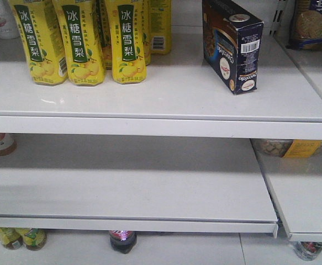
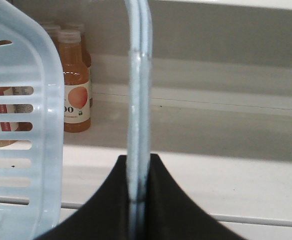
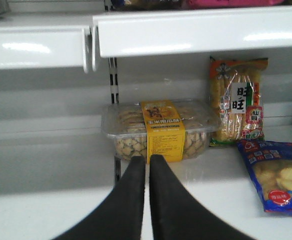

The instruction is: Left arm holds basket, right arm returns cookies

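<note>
Left gripper (image 2: 138, 200) pinching basket (image 2: 20, 125) handle; cookies (image 1: 231, 44) shelved at 1 o'clock; right gripper (image 3: 147, 165) pressed together, empty; task seems done.

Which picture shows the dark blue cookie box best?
The exterior front-facing view. There the cookie box stands on the top shelf, right of the yellow drink bottles, its barcode label facing us. The left wrist view shows the basket, its handle and bottles behind, no cookie box; the right wrist view shows other snacks, no cookie box.

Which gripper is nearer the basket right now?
Left. The left gripper is shut on the basket by its handle. The right gripper is shut, empty, facing a shelf; no basket in its view.
</note>
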{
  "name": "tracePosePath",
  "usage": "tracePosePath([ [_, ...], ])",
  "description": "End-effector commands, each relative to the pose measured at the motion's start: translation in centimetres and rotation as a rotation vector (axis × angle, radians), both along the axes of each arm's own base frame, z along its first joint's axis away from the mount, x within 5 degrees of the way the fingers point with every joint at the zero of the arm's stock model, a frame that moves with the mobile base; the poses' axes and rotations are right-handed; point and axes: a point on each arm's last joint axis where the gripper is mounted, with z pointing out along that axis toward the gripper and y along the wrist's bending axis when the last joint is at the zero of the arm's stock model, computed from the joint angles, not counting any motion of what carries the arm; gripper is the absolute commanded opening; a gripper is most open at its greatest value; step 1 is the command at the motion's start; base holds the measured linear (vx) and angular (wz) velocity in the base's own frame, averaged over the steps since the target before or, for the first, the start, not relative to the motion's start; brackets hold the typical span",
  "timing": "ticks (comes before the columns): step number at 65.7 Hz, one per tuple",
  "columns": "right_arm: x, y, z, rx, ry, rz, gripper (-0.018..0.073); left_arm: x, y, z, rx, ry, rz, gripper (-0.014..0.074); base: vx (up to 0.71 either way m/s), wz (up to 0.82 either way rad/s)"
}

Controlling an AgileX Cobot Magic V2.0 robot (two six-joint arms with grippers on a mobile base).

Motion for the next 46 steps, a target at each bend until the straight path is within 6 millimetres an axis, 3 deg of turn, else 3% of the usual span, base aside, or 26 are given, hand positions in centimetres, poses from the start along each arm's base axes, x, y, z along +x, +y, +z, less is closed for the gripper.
tracePosePath([
  [1,-0.2,0.0,0.7,-0.027,-0.124,-0.004,-0.0006,-0.2,0.1,2.0,0.037,-0.145,0.014,0.0000,0.00,0.00],
  [13,-1.1,0.1,-1.3,-0.011,-0.154,-0.007,-0.0006,-0.2,0.1,2.0,0.037,-0.145,0.014,0.0000,0.00,0.00],
  [46,-1.3,0.1,-1.7,-0.025,-0.108,-0.006,-0.0006,-0.2,0.1,2.0,0.037,-0.144,0.014,0.0000,0.00,0.00],
])
